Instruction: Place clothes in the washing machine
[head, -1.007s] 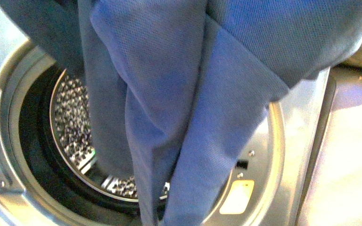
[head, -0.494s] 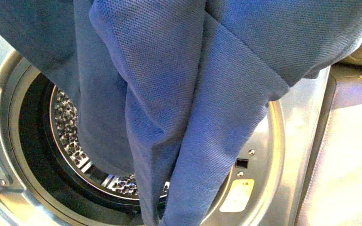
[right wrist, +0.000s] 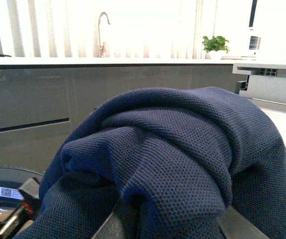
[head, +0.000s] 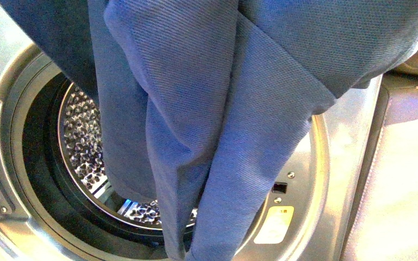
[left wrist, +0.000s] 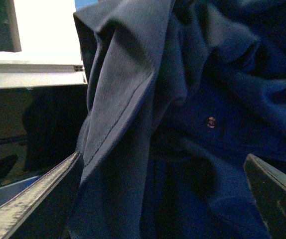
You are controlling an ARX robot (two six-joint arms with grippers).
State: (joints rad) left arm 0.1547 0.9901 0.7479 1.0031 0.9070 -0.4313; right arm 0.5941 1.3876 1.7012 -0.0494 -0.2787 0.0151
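Note:
The clothes (head: 217, 98), a large navy-blue ribbed garment, hang down from the top of the front view in long folds across the washing machine's open porthole (head: 38, 179). The perforated steel drum (head: 81, 141) shows to the left of the folds. No gripper shows in the front view. In the right wrist view my right gripper (right wrist: 168, 226) is shut on the clothes (right wrist: 173, 154), which bunch over its fingers. In the left wrist view my left gripper (left wrist: 160, 199) is open, its two fingers wide apart, with the clothes (left wrist: 183, 124) hanging right in front of them.
The silver washer front (head: 348, 141) carries a yellow sticker (head: 275, 225) at lower right of the porthole. A beige surface (head: 408, 179) lies to the right. The right wrist view shows a counter with a tap (right wrist: 102, 30) and a potted plant (right wrist: 215, 44) behind.
The hanging clothes swayed slightly left and back, covering then uncovering a little of the drum. The main folds hang as before.

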